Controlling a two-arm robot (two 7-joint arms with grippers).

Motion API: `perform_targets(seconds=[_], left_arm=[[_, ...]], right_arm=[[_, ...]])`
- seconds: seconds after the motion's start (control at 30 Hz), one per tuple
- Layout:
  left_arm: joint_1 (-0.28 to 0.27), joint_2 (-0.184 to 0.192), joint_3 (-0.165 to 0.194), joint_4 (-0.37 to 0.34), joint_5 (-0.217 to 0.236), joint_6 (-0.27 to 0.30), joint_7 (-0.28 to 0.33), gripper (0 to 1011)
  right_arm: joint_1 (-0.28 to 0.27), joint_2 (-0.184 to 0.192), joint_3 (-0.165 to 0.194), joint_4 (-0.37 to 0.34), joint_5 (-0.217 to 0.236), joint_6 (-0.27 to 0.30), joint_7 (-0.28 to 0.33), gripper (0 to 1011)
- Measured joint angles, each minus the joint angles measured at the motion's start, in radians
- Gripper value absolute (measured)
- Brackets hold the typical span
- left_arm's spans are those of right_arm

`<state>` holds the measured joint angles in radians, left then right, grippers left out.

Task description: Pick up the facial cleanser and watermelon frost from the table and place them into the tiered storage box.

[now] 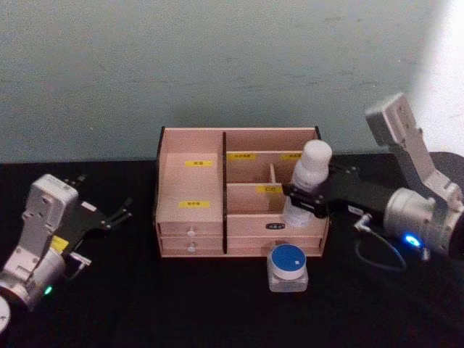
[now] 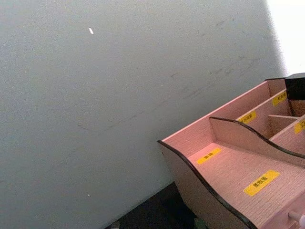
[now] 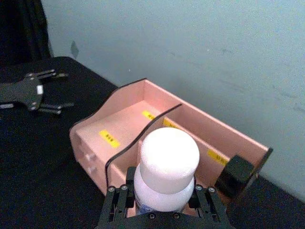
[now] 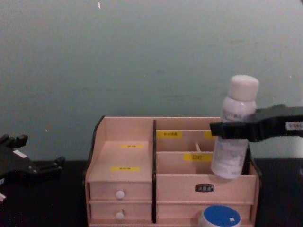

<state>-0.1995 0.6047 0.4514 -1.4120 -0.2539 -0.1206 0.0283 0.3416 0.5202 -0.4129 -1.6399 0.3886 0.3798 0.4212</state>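
Pinching bottle mid-body with right gripper, centre-right of frame, at organizer's right front. Jar on tabletop, bottom centre. Left gripper spread, lower left.

Tiered storage box: pale wood with fine visible grain, matt, trimmed in smooth dark edging. Its yellow labels look like flat paper stickers, and its drawer knobs are smooth and white. Facial cleanser: smooth white plastic with a softly matt cap. Watermelon frost: clear, glossy jar with a smooth blue lid. Right tool: matt black. Its wrist casing is silvery-grey with a slight sheen. Counter: dull black. Wall: matt, faintly scuffed.
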Motion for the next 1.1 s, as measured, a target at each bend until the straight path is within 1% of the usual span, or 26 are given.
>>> perform_targets(seconds=[0.13,0.17,0.27,0.37,0.4,0.47,0.57,0.6,0.67,0.9,1.1], left_arm=[[0.000,0.000,0.000,0.000,0.000,0.000,0.000,1001],[0.000,0.000,0.000,0.000,0.000,0.000,0.000,1001],[0.000,0.000,0.000,0.000,0.000,0.000,0.000,1001],[0.000,0.000,0.000,0.000,0.000,0.000,0.000,1001],[0.000,0.000,0.000,0.000,0.000,0.000,0.000,1001],[0.000,0.000,0.000,0.000,0.000,0.000,0.000,1001],[0.000,0.000,0.000,0.000,0.000,0.000,0.000,1002],[0.000,0.000,0.000,0.000,0.000,0.000,0.000,1001],[0.000,0.000,0.000,0.000,0.000,0.000,0.000,1001],[0.000,0.000,0.000,0.000,0.000,0.000,0.000,1001],[0.000,0.000,0.000,0.000,0.000,0.000,0.000,1001]], right_arm=[[0.065,-0.040,-0.026,0.065,-0.018,-0.013,-0.001,596],[0.065,-0.040,-0.026,0.065,-0.018,-0.013,-0.001,596],[0.120,-0.077,-0.047,0.126,-0.032,-0.025,0.001,596],[0.149,-0.096,-0.057,0.160,-0.041,-0.032,0.003,596],[0.171,-0.112,-0.065,0.186,-0.047,-0.037,0.005,595],[0.197,-0.130,-0.074,0.218,-0.055,-0.043,0.007,596],[0.222,-0.148,-0.083,0.255,-0.064,-0.049,0.008,596],[0.237,-0.159,-0.088,0.277,-0.069,-0.053,0.010,596],[0.253,-0.174,-0.094,0.308,-0.077,-0.058,0.011,595],[0.284,-0.209,-0.099,0.374,-0.092,-0.077,0.014,596],[0.297,-0.227,-0.097,0.402,-0.098,-0.089,0.015,596]])
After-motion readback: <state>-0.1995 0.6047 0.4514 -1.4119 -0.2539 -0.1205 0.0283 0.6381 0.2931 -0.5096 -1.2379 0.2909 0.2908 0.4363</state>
